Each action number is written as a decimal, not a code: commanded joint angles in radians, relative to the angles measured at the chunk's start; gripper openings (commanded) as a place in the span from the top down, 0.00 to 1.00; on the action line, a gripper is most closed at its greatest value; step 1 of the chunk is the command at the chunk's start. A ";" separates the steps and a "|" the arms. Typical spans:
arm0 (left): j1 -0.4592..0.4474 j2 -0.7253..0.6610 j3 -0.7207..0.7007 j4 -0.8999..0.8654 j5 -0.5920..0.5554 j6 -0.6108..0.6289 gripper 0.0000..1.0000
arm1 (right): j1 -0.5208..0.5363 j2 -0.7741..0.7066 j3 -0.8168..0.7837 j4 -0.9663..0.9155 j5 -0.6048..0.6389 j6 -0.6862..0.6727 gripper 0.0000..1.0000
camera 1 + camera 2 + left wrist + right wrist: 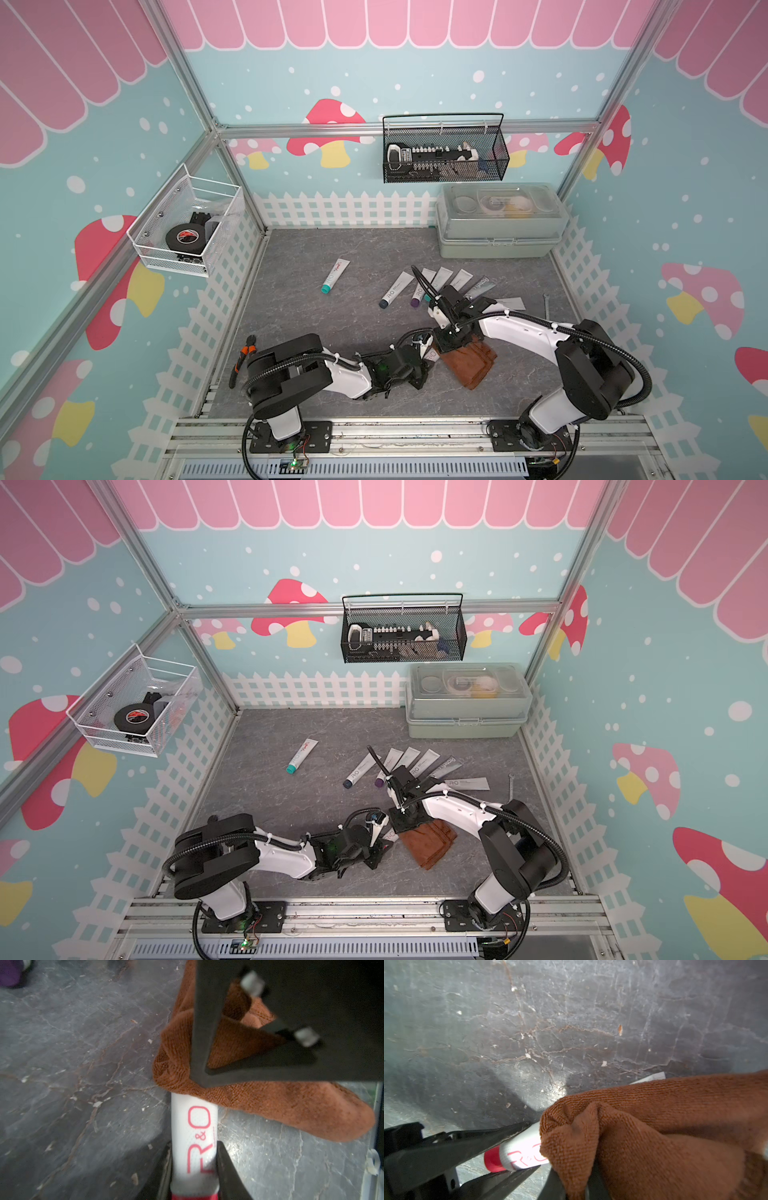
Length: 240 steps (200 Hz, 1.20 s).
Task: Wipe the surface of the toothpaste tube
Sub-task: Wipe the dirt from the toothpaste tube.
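My left gripper (195, 1159) clamping tube (194, 1118), right gripper (575, 1186) pinching cloth (270, 1105); dragging hard risking pulling tube loose.

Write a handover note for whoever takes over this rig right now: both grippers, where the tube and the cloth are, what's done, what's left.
Left gripper: shut on the white toothpaste tube with red cap and red lettering, gripping it near the cap.
Right gripper: shut on the brown microfibre cloth.
Position: the cloth lies over the tube's far part; the lettered stretch near the cap is bare.
Done: both things are grasped and the cloth is on the tube. How much is already wiped cannot be told.
Left: probably the bare stretch by the cap, including where the left fingers sit.
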 commanded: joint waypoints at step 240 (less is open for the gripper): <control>0.002 0.000 -0.025 -0.121 0.002 -0.002 0.75 | -0.104 0.101 0.001 -0.057 0.192 0.007 0.93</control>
